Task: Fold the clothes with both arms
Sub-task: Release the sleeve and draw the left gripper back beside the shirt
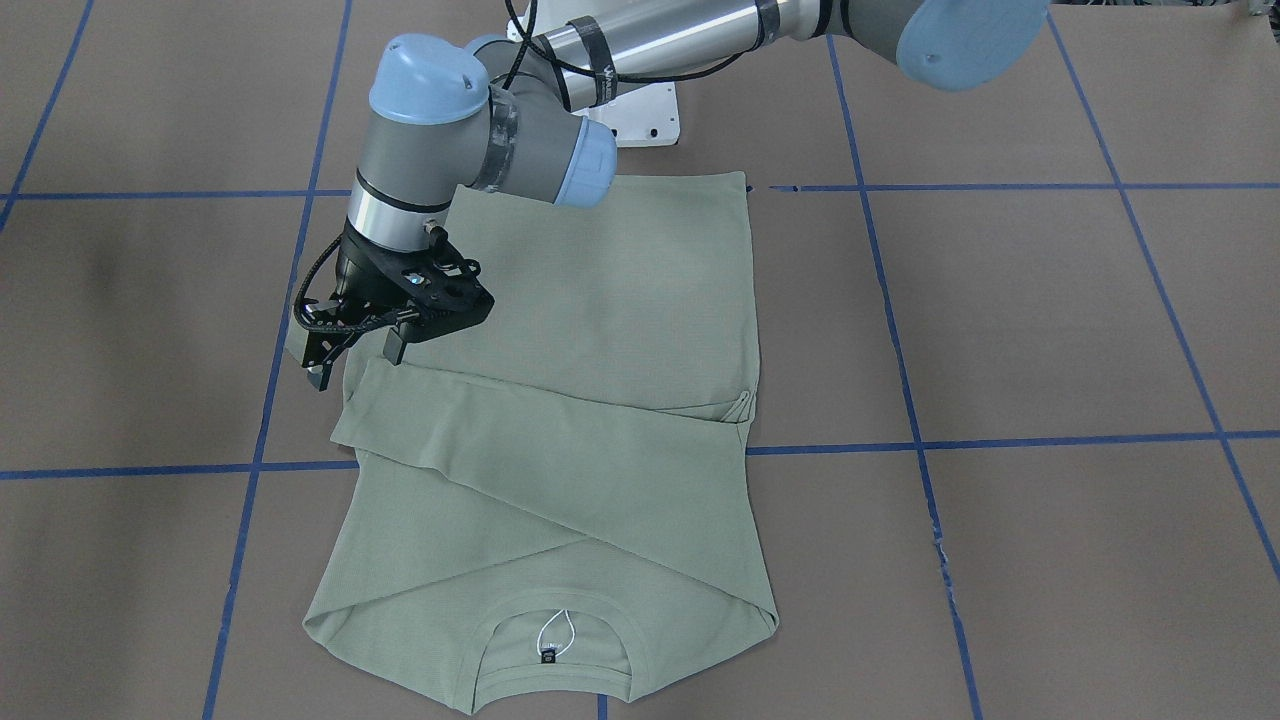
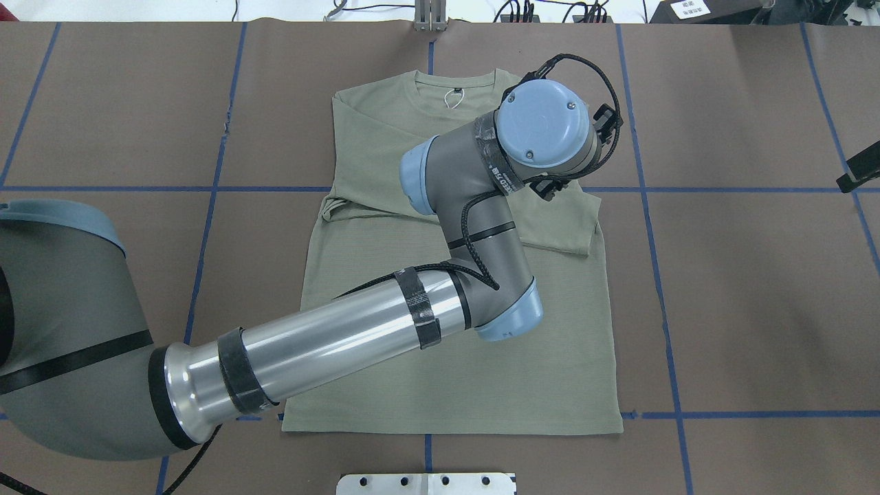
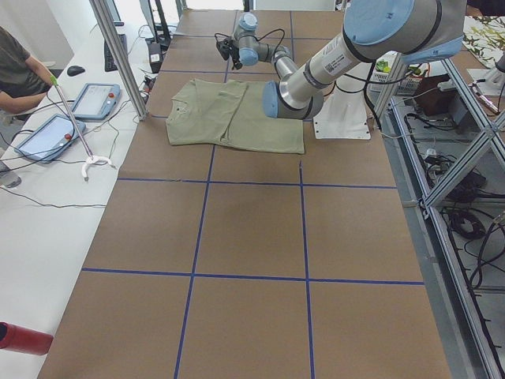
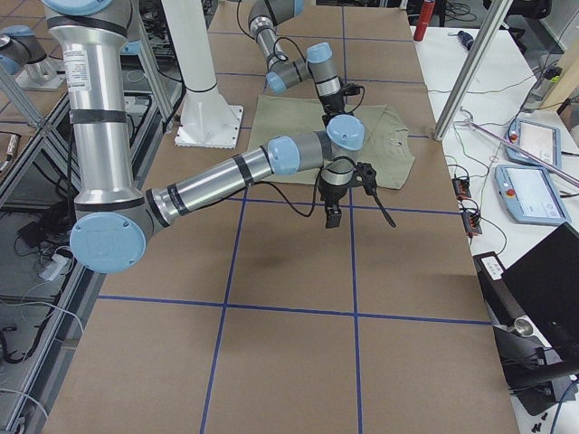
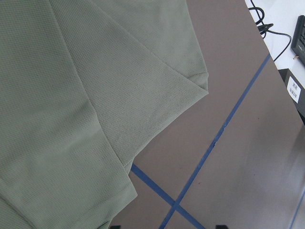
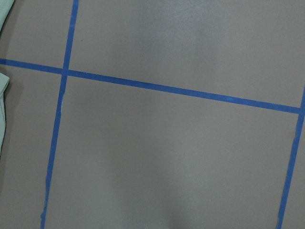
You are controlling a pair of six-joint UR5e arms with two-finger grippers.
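Likely you are handling a light, limp shirt [image 1: 620,320], best pinched at both hem [image 2: 447,427] corners; left gripper [image 1: 357,365] fingers [image 1: 316,372] are hanging spread, right gripper [image 4: 333,217] you cannot tell

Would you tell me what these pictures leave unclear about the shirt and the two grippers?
Right gripper: jaws open or shut unclear; cut off by the overhead view's right edge, small in the right side view.
Left gripper: hidden under its own wrist in the overhead view.
Neck label: text too small, front-facing view.
Shirt chest: partly covered by the folded sleeve, front-facing view.
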